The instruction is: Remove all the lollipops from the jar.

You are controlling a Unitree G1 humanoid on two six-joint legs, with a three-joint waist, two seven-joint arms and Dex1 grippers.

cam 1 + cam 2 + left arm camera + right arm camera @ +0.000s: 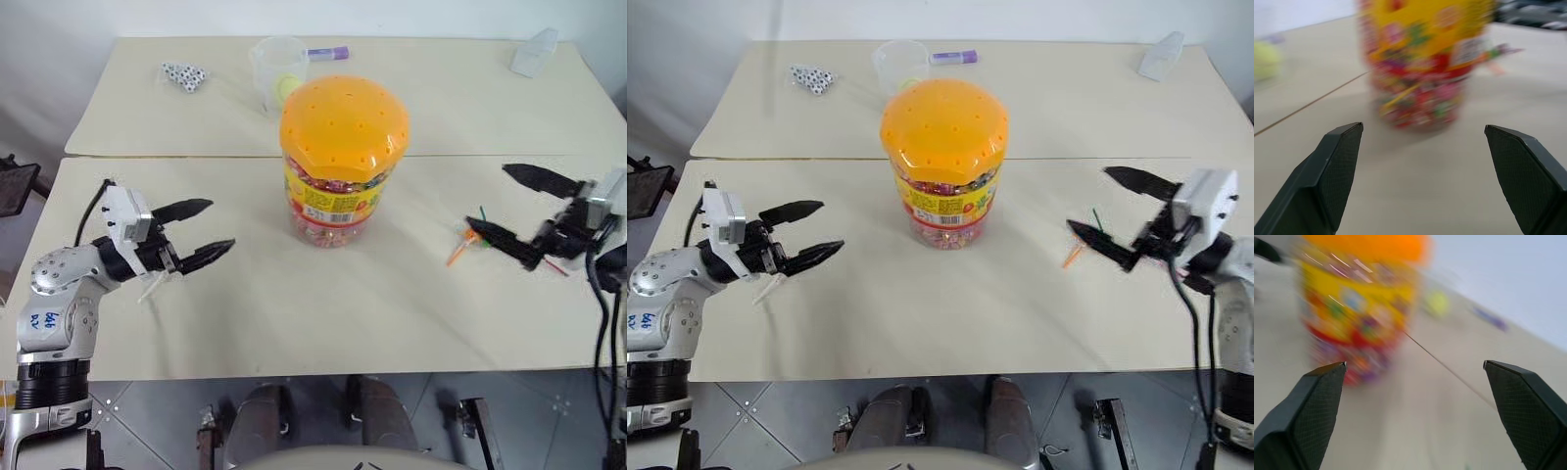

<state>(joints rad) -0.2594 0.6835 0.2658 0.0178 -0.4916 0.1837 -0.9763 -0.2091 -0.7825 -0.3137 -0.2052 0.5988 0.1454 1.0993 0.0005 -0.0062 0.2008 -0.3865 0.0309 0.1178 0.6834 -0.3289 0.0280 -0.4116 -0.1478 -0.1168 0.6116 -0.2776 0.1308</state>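
Note:
The jar (343, 157), a clear tub with a domed orange lid and a yellow-red label, stands upright at the table's middle, and no stick shows in the lid's holes. Lollipops lie on the table to its right: an orange stick (458, 254) and a green stick (482, 212) by my right gripper's lower finger, and a pink stick (556, 266) further right, under the gripper's base. A white stick (150, 286) lies under my left gripper. My left gripper (201, 235) hangs open left of the jar, pointing at it. My right gripper (488, 201) is wide open and empty, above the sticks.
Behind the jar stand a clear cup with a yellow ball (277, 73), a purple marker (326, 53), a cluster of black-and-white beads (184, 75) and a white object (534, 54) at the back right. A seam (176, 157) splits the two tabletops.

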